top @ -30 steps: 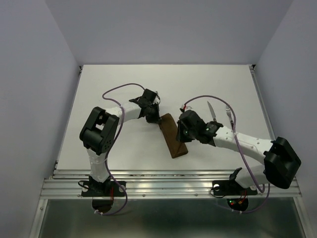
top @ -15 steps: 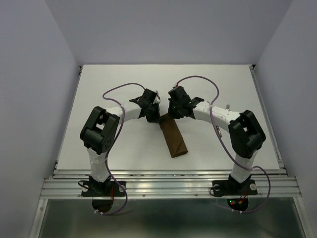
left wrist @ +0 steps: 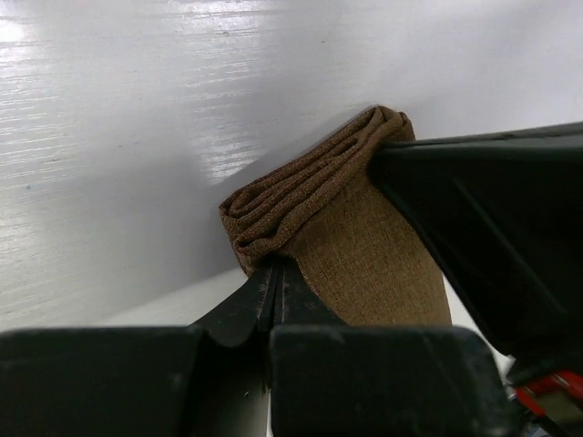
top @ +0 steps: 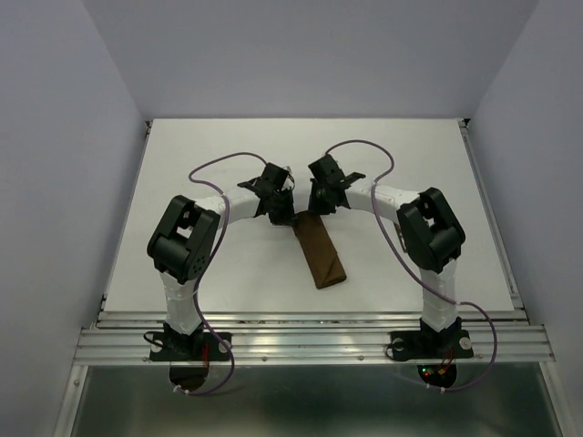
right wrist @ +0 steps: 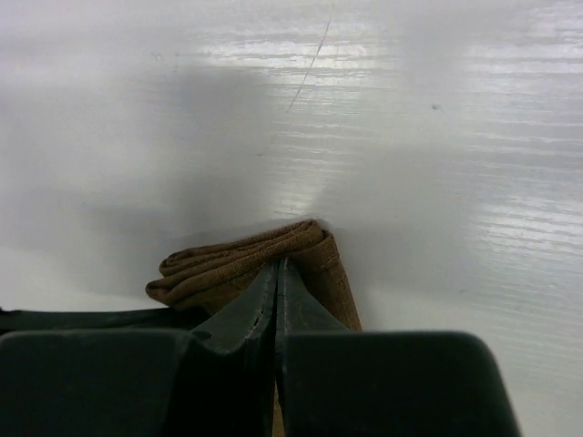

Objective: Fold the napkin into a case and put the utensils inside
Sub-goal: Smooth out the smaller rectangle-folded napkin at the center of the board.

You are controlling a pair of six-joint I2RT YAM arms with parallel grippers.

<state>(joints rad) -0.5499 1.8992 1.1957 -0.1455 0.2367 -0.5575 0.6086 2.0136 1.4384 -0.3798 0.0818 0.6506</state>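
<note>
1. Two grippers meet at the far end of the case (top: 321, 250), which lies slantwise near the middle of the tabletop (top: 182, 164).
2. Left gripper (left wrist: 276, 275): jaws closed, nipping the layered end of the cloth.
3. Right gripper (right wrist: 276, 269): jaws pressed together, seemingly pinching the same end just beside it.
4. Cloth looks light, soft and limp; I'd take only the top layer at the mouth, since the folds could slide apart.
5. Utensils are partly visible to me.

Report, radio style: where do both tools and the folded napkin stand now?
Left tool shut on case, far end. Right tool shut on same end. Utensils partly in sight; nothing blocking.
</note>
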